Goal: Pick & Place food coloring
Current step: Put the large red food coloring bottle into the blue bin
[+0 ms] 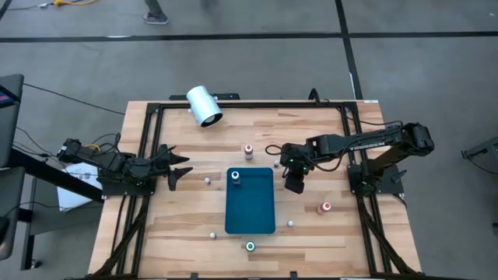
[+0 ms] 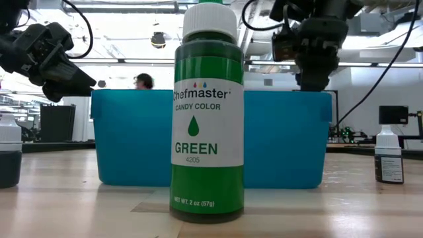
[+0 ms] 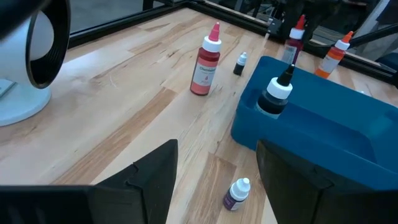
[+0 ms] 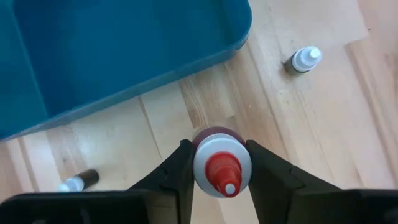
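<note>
The right claw is seen closed narrow around a red-tipped food coloring bottle at lower centre of the right wrist view, both fingers pressed against the white cap/shoulder. In the high view the same claw sits just right of the blue bin, mid-frame, so the bottle is held beside the bin, not yet over it; whether it is lifted off the bench can't be told.

Handling, judged: small plastic squeeze bottle, light, body prob. a bit soft, round and smooth so it may twist or slip. Grip is best taken at the stiff cap/shoulder, as here, w/ modest squeeze; a hard pinch on the body could push dye out. The top is narrow, so a tilt in the grip is likely.

Other bottles are spread out: a black one w/ white cap stands in the bin, a red one upper centre of the left wrist view, a tiny purple one at bottom centre, a green one fills the centre of the low view, an orange-red one at right of the high view.

The left claw waits at left of the bench, fingers half open, holding nothing. A white cylinder lies at upper left.
</note>
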